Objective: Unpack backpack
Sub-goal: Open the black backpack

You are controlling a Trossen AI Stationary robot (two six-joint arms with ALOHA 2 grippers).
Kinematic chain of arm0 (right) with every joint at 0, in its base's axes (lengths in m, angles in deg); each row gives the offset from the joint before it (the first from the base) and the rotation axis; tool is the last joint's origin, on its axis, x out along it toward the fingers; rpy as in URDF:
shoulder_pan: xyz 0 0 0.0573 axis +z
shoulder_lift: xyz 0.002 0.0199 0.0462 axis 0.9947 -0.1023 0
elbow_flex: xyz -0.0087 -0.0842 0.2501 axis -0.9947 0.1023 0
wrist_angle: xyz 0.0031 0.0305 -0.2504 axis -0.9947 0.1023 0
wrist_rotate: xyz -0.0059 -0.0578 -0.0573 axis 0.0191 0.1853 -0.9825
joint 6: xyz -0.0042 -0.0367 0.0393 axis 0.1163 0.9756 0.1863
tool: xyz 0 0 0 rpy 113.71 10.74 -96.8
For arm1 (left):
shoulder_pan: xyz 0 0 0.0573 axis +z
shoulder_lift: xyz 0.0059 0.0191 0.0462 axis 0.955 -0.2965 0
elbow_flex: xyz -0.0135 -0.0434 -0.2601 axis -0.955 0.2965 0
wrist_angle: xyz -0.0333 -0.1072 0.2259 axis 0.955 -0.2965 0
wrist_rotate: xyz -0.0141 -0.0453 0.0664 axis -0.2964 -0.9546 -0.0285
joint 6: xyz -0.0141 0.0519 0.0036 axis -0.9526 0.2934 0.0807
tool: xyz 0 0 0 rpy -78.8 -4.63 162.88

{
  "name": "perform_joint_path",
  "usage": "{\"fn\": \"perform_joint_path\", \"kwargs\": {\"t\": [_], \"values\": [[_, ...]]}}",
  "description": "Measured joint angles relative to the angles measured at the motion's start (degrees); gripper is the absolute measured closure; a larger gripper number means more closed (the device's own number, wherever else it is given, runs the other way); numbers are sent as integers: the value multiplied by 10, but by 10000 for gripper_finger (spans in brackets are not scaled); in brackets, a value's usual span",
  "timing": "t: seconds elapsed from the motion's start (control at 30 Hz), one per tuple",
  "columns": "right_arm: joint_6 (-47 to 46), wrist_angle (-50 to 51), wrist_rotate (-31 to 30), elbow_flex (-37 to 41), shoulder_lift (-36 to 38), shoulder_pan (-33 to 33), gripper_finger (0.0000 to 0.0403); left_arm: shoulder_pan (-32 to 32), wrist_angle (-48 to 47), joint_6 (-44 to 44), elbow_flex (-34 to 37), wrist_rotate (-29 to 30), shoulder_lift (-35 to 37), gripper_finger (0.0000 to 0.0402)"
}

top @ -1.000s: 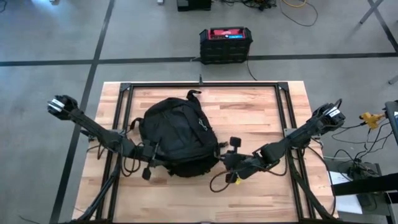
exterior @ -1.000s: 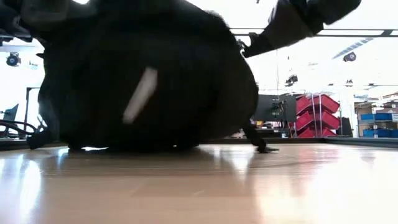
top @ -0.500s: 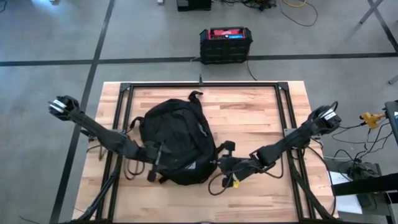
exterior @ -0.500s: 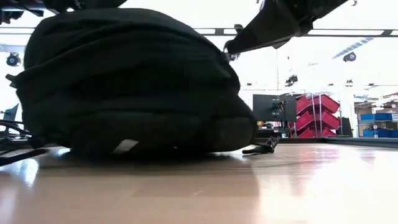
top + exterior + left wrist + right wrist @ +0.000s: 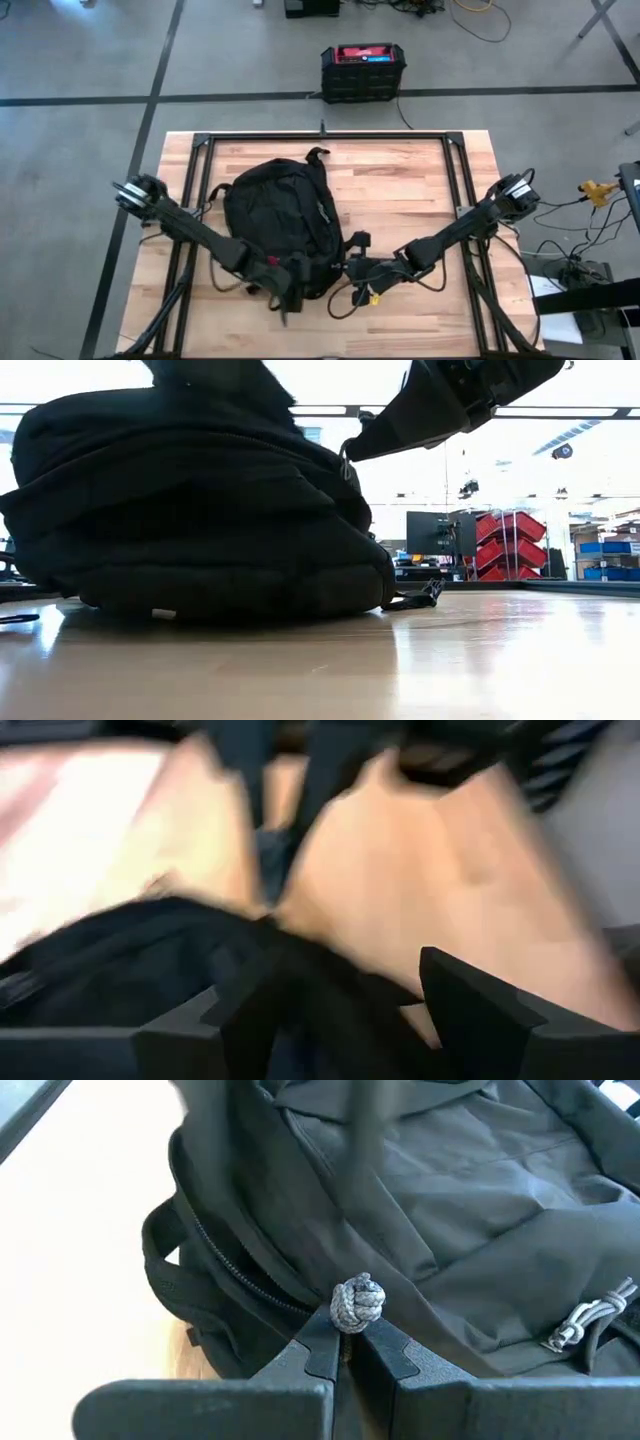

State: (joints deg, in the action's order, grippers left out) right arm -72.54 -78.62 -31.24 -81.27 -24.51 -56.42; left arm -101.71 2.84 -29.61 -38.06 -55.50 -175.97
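Right gripper [image 5: 345,1342] pinches a grey knotted cord pull [image 5: 357,1302] between its closed fingers, at the near right edge of the backpack [image 5: 283,222]. That black fabric backpack lies flat near the middle of the wooden table [image 5: 400,190], its top loop pointing toward the far edge. Left gripper [image 5: 330,1010] sits at the bag's near edge with its fingers spread apart over dark fabric.

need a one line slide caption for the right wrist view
Right gripper pinching a grey knotted cord zip pull on the large soft black fabric backpack lying on a pale wooden table.
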Motion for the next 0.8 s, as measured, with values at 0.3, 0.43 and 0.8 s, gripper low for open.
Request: {"fn": "perform_joint_path", "kwargs": {"t": [0.3, 0.43, 0.8], "values": [[-2, -2, 23, -1, 0, 8, 403, 2, -113, -21, -102, 59, -54, 199], [-1, -2, 24, -1, 0, 8, 403, 5, -108, -48, -101, 58, -62, 227], [52, 51, -15, -1, 0, 0, 403, -46, -108, -44, -95, 61, -55, 396]]}}
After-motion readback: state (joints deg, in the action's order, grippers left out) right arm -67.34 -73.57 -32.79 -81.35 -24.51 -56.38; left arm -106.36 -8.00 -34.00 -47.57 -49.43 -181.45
